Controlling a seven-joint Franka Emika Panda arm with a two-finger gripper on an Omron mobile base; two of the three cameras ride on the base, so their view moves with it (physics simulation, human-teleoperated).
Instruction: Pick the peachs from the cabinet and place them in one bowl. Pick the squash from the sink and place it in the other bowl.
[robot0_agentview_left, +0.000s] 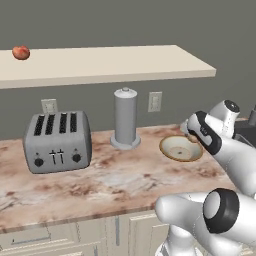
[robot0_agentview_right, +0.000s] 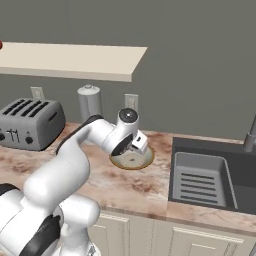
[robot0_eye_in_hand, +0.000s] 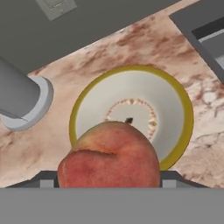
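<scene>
Above the shallow cream bowl with its golden-brown rim (robot0_eye_in_hand: 175, 105), my claw (robot0_eye_in_hand: 109, 183) is clamped on a round red-orange peach with yellowish patches (robot0_eye_in_hand: 109, 159), which sits between my fingers directly over the bowl's pale inside. That bowl (robot0_agentview_left: 175, 150) rests on the mottled brown stone counter (robot0_agentview_left: 115, 185), just right of a tall grey cylindrical canister with a knobbed lid (robot0_agentview_left: 125, 117). In the right base view my hand (robot0_agentview_right: 135, 145) hangs close over the bowl (robot0_agentview_right: 142, 161).

Farther left on the counter stands a silver four-slot toaster with dark knobs (robot0_agentview_left: 57, 141), well apart from the bowl. Over it runs the wide flat beige cabinet slab (robot0_agentview_left: 110, 65), and near its far left end lies a second small red-orange peach (robot0_agentview_left: 21, 52).

To the right of the bowl, the dark grey rectangular sink (robot0_agentview_right: 240, 172) is sunk into the counter, with a light grey slotted rack (robot0_agentview_right: 200, 181) lying in its left part. Part of a grey faucet (robot0_agentview_right: 250, 135) rises at the far right edge.
</scene>
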